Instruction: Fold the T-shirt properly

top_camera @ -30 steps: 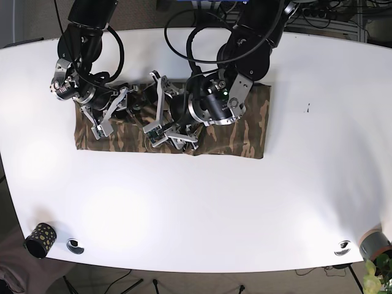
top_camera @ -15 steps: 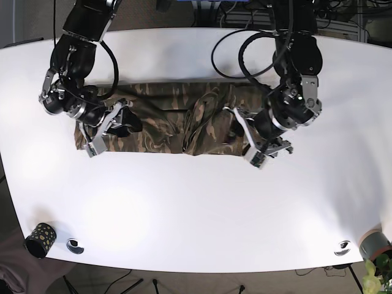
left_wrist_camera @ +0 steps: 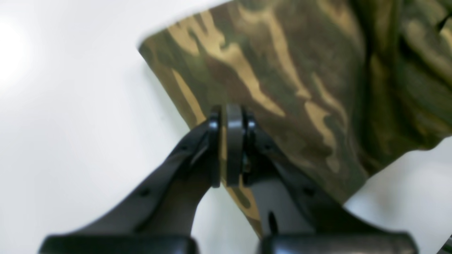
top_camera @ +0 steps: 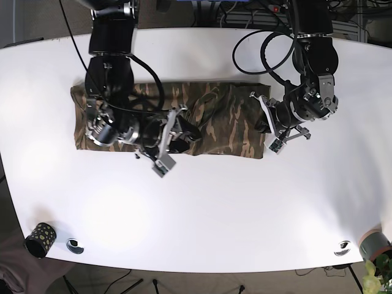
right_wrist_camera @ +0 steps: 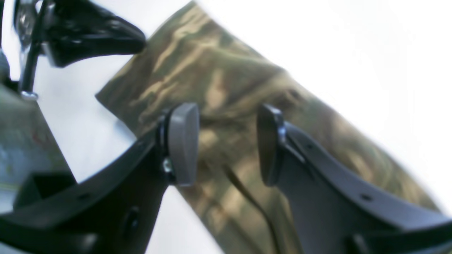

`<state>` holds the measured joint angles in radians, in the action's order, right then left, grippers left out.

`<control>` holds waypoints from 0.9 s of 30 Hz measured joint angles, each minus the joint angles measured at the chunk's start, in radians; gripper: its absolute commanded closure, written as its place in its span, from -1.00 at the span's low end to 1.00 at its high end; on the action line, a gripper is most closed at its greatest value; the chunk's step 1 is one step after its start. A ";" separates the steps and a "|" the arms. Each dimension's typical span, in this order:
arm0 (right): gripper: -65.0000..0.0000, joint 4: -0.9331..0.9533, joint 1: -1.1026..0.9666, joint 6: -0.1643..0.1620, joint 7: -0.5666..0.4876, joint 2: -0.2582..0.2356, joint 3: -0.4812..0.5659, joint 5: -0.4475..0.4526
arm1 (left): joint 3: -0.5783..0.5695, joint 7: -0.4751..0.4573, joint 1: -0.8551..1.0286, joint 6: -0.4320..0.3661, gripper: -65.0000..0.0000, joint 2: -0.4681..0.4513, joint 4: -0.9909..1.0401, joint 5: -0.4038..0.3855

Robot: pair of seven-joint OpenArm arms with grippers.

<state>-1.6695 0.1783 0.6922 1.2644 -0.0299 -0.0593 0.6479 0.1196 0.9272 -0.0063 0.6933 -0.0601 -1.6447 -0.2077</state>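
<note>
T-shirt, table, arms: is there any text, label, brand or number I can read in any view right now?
None can be read.
camouflage T-shirt: pattern only, no print or tag showing.
left gripper and right gripper: no markings visible; both wrist views are blurred.
white table: one small dark mark near the right edge, too small to read.

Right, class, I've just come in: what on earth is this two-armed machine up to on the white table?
A two-armed robot is folding a camouflage-patterned cloth T-shirt that lies spread in a long strip across the white table. The left tool is pinched shut on the shirt's edge near one end. The right tool is open, its pads apart, with the cloth showing between them near the shirt's middle. The fold is not yet finished; the fabric is rumpled around the centre.
</note>
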 measured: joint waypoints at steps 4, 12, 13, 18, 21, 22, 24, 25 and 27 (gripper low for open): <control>0.18 0.078 0.045 0.002 -0.005 0.049 0.097 -0.103 | -0.003 -0.001 -0.001 0.000 1.00 -0.001 0.005 0.000; 0.18 0.217 0.059 0.004 -0.073 0.082 0.204 -0.182 | -0.003 -0.003 -0.006 0.000 0.99 -0.002 0.037 -0.002; 0.18 0.233 0.058 0.004 -0.081 0.082 0.209 -0.183 | -0.003 -0.004 -0.008 0.000 0.99 -0.002 0.052 -0.002; 0.19 0.270 0.023 0.004 -0.122 0.030 0.263 -0.175 | -0.003 -0.068 -0.005 0.000 0.99 -0.002 0.135 0.003; 0.19 0.243 -0.019 0.004 -0.130 -0.008 0.263 -0.175 | -0.005 -0.119 -0.006 0.000 0.99 -0.010 0.169 -0.008; 0.19 0.214 -0.036 0.004 -0.131 -0.027 0.264 -0.174 | -0.009 -0.136 -0.008 0.001 0.99 -0.017 0.183 -0.019; 0.19 0.138 -0.071 0.007 -0.128 -0.069 0.245 -0.173 | -0.016 -0.155 -0.012 0.004 0.99 -0.027 0.213 -0.033; 0.19 0.107 -0.082 0.002 -0.126 -0.078 0.237 -0.177 | -0.018 -0.164 -0.013 0.004 0.99 -0.031 0.219 -0.038; 0.19 0.033 -0.112 0.004 -0.126 -0.108 0.208 -0.173 | -0.018 -0.169 -0.018 0.005 0.99 -0.035 0.235 -0.048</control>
<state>-1.6367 0.0666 0.6964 1.1389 -0.1375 0.1490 0.4751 0.1017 0.7586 -0.0242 0.6979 -0.0948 -1.4094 -0.2554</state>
